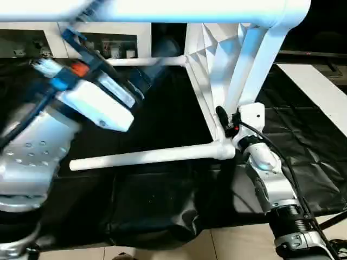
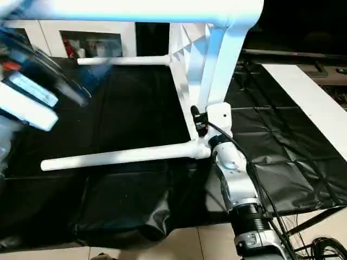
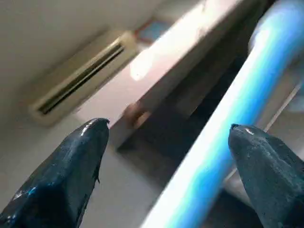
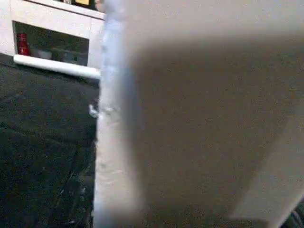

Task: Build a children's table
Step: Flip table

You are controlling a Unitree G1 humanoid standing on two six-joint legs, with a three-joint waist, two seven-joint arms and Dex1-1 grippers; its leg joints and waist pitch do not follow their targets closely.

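On the left, the left gripper (image 3: 166,142) is raised high, its two black fingers (image 3: 61,180) spread wide with nothing between them; a long white tapered round leg (image 3: 223,128) passes just beside one fingertip in the left wrist view. The white plastic rectangular tabletop (image 1: 209,81) stands on edge above the black crinkled sheet (image 1: 157,211) covering the table, its ribbed underside facing left. Legs stick out from its corner sockets: one along the top edge (image 1: 179,11), one at the far corner (image 1: 146,61), one at the near lower corner (image 1: 146,157) reaching leftward. On the right, the right gripper (image 1: 223,122) sits against the tabletop's near lower corner; whether it clamps the rim I cannot tell. Behind stands a white cabinet with glass doors (image 1: 108,43).

The step in hand looks like seating the legs. To do it well, the right arm should brace the corner firmly while the left closes around a leg near its socket and presses straight along its axis, avoiding sideways leverage that could tip the tabletop.
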